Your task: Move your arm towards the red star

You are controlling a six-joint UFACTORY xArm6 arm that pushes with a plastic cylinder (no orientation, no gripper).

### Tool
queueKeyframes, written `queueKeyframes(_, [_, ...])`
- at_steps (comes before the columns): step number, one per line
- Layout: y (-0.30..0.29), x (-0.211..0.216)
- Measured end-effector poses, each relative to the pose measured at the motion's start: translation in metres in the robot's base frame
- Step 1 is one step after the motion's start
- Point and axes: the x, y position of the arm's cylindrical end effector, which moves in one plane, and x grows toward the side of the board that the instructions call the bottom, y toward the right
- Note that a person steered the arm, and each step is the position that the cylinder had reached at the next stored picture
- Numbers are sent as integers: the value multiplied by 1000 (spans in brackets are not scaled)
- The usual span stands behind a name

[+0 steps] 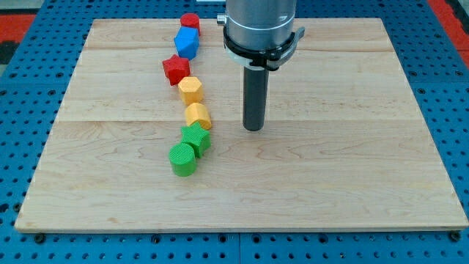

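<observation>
The red star [175, 69] lies on the wooden board [352, 176], left of centre near the view's top. My tip [253, 128] rests on the board near the middle, well to the right of and below the red star. The tip touches no block. The nearest block is the lower yellow block [198, 115], to the tip's left.
A curved line of blocks runs down the board's left-centre: a red cylinder [190, 22], a blue block [187, 43], the red star, a yellow hexagon [190, 90], the lower yellow block, a green star [196, 137] and a green cylinder [182, 159].
</observation>
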Motion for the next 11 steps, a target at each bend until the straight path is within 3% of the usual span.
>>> queueKeyframes(8, [21, 0])
queueKeyframes(10, [9, -63])
queueKeyframes(11, [-31, -90])
